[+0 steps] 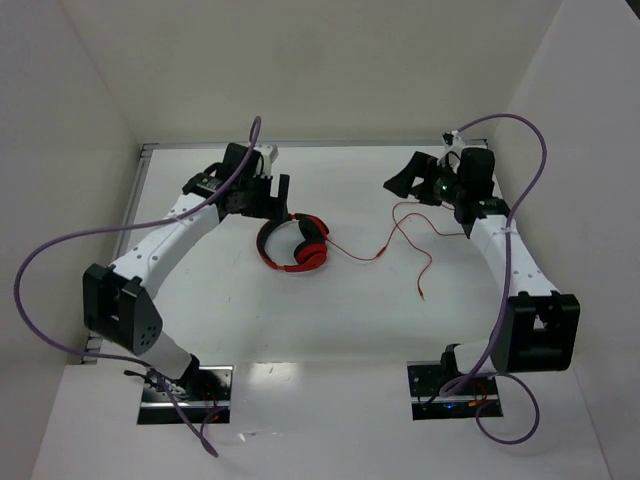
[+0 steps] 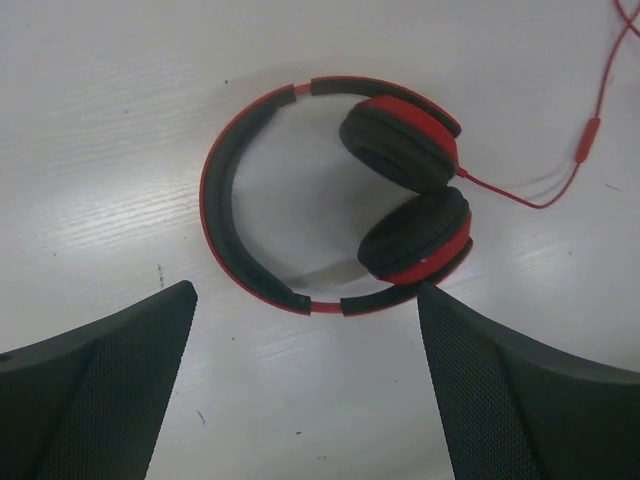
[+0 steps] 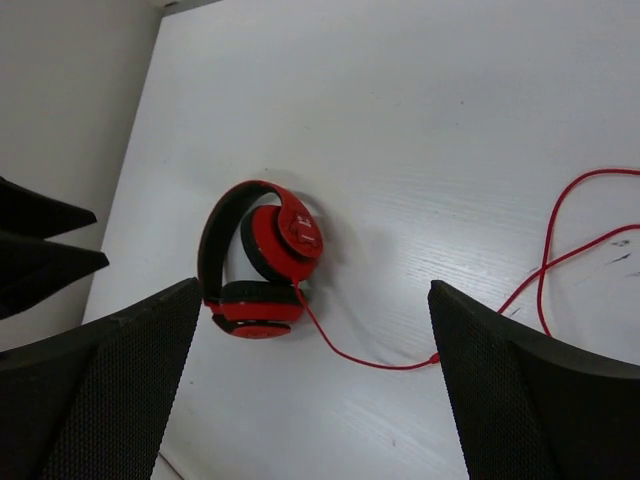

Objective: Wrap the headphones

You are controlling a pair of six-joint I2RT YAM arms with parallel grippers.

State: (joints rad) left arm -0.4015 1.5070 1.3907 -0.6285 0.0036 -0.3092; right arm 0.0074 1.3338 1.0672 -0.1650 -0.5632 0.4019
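The red headphones (image 1: 295,243) lie flat in the middle of the white table, ear cups folded together. Their thin red cord (image 1: 400,225) trails right in loose loops and ends near the right arm. My left gripper (image 1: 270,192) hovers open just behind the headphones. In the left wrist view, the headphones (image 2: 215,200) sit just beyond the open left gripper (image 2: 306,295), touching neither finger. My right gripper (image 1: 405,180) is open at the back right, above the cord. From the right wrist, the headphones (image 3: 262,270) and cord (image 3: 380,362) lie well beyond the open right gripper (image 3: 315,290).
White walls enclose the table (image 1: 300,320) on the left, back and right. Thick purple cables (image 1: 60,250) arc off both arms. The cord's inline remote (image 2: 588,140) lies right of the ear cups. The left gripper's dark fingers (image 3: 40,245) show at the right wrist view's left edge.
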